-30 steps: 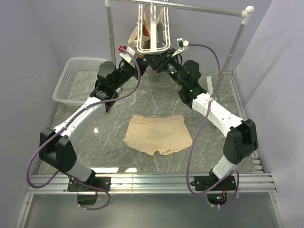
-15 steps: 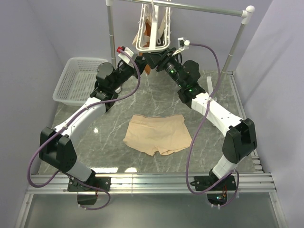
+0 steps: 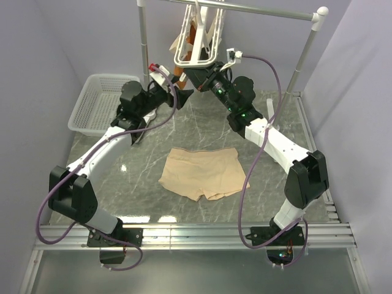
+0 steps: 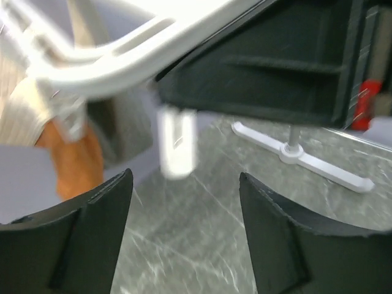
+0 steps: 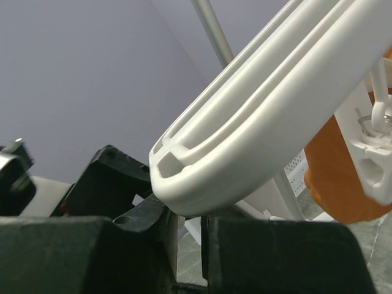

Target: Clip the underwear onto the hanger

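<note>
1. The underwear (image 3: 203, 173) lies flat on the marble counter (image 3: 138, 190), in the middle, between the two arms. Its waistband is on the far side and the two short legs point to the near side. Neither pincer touches it.
2. The hanger (image 3: 197, 44) hangs from the metal rail (image 3: 263, 10) at the far edge of the counter, well apart from the underwear. It looks tilted in the top view.
3. Both arms reach far and up, and they meet just under the near end of the hanger frame.
4. The left pincer (image 4: 185, 202) is wide open and holds nothing. Between its fingers (image 4: 86, 239) one white clip (image 4: 176, 144) dangles from the frame, but this view is blurred and the fingers do not touch the clip.
5. The right pincer (image 5: 190, 242) is directly below the rounded corner of the frame. Its jaws are almost together, with only a narrow gap. Something thin and white shows in this gap, and I cannot tell if the jaws grip it.
6. A rust-orange garment (image 5: 334, 180) hangs on the hanger behind the frame.
7. A white mesh basket (image 3: 82, 116) stands at the far left of the counter.
</note>
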### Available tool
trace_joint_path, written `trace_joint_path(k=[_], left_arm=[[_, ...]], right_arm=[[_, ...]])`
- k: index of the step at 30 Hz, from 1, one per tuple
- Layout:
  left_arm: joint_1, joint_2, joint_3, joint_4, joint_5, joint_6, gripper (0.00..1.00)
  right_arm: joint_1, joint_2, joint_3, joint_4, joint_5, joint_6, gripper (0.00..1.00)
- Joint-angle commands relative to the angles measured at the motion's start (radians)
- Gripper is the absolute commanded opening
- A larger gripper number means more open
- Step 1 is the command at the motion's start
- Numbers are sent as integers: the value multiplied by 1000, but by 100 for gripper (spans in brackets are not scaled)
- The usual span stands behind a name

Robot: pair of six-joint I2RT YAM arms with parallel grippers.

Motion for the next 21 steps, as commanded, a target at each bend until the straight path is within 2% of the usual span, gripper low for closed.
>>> trace_joint_path(k=[1, 3, 6, 7, 9, 10, 11, 12, 13, 14, 16, 17, 19, 20, 21], left_arm=[[94, -81, 5, -124, 164, -92, 76], [159, -118, -25, -167, 230, -80, 80], [201, -160, -58, -297, 374, 82, 80], [203, -167, -67, -398, 427, 210, 80], [204, -174, -90, -515, 489, 370, 78], [204, -172, -96, -594, 515, 570, 78], [204, -157, -101, -738, 553, 672, 78], [204, -145, -104, -824, 561, 770, 77], [203, -125, -95, -910, 572, 979, 77], [203, -80, -86, -1078, 567, 1072, 77], [198, 4, -44, -1214, 543, 1288, 76], [192, 33, -33, -1300, 496, 1325, 75], [174, 119, 0, -1334, 440, 1333, 73], [160, 139, 8, -1319, 419, 1276, 77], [152, 156, 10, -1229, 387, 1100, 79]], right_arm=[[-22, -17, 55, 43, 57, -5, 0], [-25, -21, 52, 39, 55, -4, 0], [-33, -23, 49, 39, 43, 2, 0], [-33, -23, 49, 35, 37, 2, 0], [-37, -24, 49, 34, 27, 10, 0], [-39, -26, 49, 34, 21, 12, 0], [-43, -26, 49, 31, 12, 12, 0], [-43, -27, 49, 29, 11, 12, 0], [-45, -29, 47, 28, 6, 13, 0], [-48, -30, 47, 26, 1, 12, 0], [-51, -32, 49, 17, -9, 13, 0], [-53, -32, 47, 14, -12, 13, 0], [-56, -33, 46, 11, -19, 12, 0], [-57, -33, 44, 9, -22, 12, 0], [-59, -35, 44, 3, -20, 10, 0]])
